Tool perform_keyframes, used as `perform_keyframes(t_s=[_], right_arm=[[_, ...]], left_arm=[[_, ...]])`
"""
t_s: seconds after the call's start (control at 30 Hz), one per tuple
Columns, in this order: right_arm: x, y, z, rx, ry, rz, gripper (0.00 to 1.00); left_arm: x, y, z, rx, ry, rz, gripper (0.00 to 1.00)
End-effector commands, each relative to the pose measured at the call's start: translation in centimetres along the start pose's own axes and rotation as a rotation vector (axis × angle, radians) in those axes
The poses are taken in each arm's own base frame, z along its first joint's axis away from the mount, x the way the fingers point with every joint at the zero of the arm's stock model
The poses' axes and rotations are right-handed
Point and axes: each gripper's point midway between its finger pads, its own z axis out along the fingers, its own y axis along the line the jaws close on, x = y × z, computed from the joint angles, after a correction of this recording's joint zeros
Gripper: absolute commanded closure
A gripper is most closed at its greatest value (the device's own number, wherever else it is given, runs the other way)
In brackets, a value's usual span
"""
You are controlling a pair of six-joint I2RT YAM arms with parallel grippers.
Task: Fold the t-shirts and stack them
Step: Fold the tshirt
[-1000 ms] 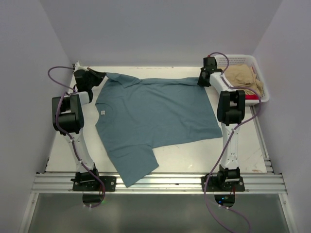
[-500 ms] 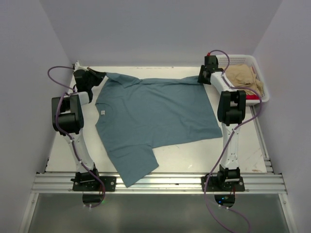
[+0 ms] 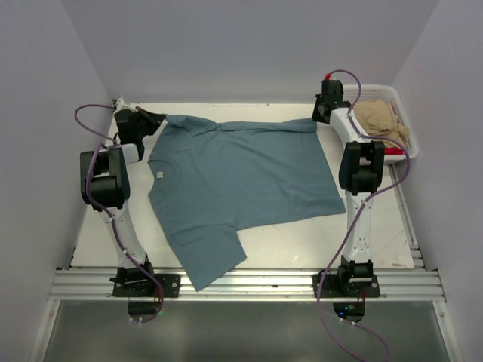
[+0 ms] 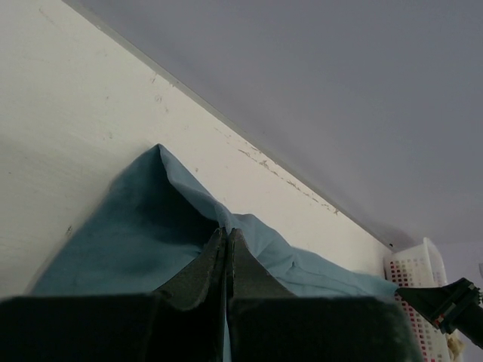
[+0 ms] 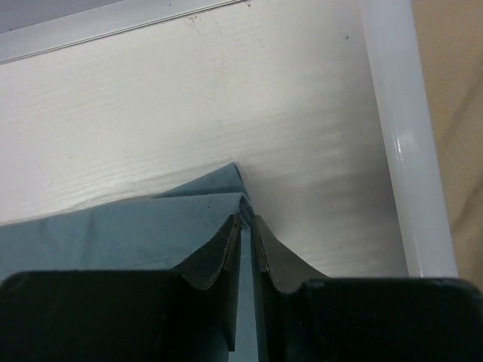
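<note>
The teal t-shirt lies spread on the tabletop, left gripper and right gripper each pinched on a far corner — raise both together, level and taut, for a square fold.

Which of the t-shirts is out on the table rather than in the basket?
The teal-blue t-shirt, spread flat on the table, left gripper and right gripper pinching its far edge. The tan t-shirt and red t-shirt lie in the basket.
</note>
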Motion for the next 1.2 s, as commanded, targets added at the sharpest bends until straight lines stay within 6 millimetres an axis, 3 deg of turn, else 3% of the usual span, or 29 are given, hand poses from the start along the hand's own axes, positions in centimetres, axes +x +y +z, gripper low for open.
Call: perform_keyframes(t_s=[0.0,0.1,0.2,0.23,0.33,0.47,0.67,0.8,0.97,1.17], right_arm=[[-2.5,0.0,-0.9,-0.012,-0.06,0.006,0.86],[-2.1,-0.1,-0.8,-0.011,-0.055,0.01,0.9],[-1.7,-0.4,-0.7,-0.006,-0.05,0.01,0.79],[-1.6,-0.4,-0.7,-0.004,-0.048,0.01,0.69],[-1.2,-0.6,-0.4,-0.002,-0.035,0.012,0.56],[-0.8,-0.7,-0.2,-0.007,-0.023,0.017,0.52],[0.7,-0.3,0.1,-0.037,0.007,0.044,0.63],[2.5,0.2,0.6,-0.067,0.036,0.073,0.63],[2.7,0.5,0.8,-0.086,0.038,0.073,0.64],[2.0,0.7,0.4,-0.094,0.024,0.073,0.88]], left_arm=[[-2.5,-2.9,-1.0,0.074,-0.057,0.069,1.0],[-2.5,-2.9,-1.1,0.073,-0.058,0.07,1.0],[-2.4,-2.9,-1.1,0.074,-0.055,0.068,1.0],[-2.4,-2.9,-1.1,0.075,-0.054,0.067,1.0],[-2.3,-3.0,-1.2,0.077,-0.052,0.068,1.0],[-2.3,-2.8,-1.2,0.075,-0.052,0.068,1.0],[-2.1,-2.7,-1.1,0.075,-0.047,0.064,1.0],[-1.9,-2.6,-1.1,0.075,-0.045,0.062,1.0],[-2.0,-2.6,-1.1,0.074,-0.047,0.065,1.0],[-1.9,-2.6,-1.2,0.073,-0.046,0.064,1.0]])
